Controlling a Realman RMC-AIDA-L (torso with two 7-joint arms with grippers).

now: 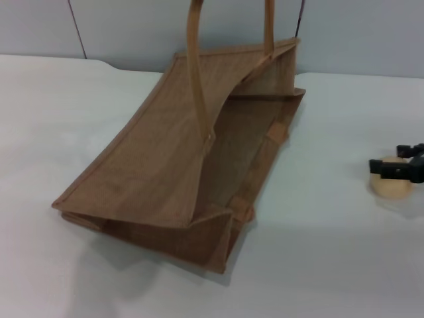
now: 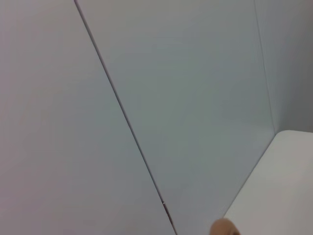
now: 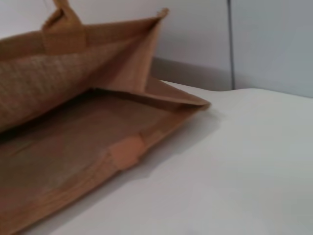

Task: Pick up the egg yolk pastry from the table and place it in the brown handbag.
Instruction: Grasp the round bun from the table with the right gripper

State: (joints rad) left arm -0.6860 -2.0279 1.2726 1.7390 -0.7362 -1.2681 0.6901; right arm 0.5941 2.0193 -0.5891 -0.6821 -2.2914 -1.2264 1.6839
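Observation:
The brown handbag [image 1: 152, 165] lies on its side in the middle of the white table, its open mouth facing right, and its two strap handles [image 1: 196, 73] rise out of the top of the head view. The egg yolk pastry [image 1: 392, 187], a small pale beige ball, sits on the table at the far right edge. My right gripper [image 1: 397, 164] is right over the pastry's top, low to the table. The right wrist view shows the bag's open mouth and inner floor [image 3: 73, 142] close by; the pastry is hidden there. My left gripper is out of view.
The white table [image 1: 331, 252] stretches between the bag's mouth and the pastry. A grey panelled wall [image 1: 132, 26] stands behind the table. The left wrist view shows only that wall [image 2: 146, 98], a table corner [image 2: 283, 186] and a tan tip [image 2: 224, 229] at its lower edge.

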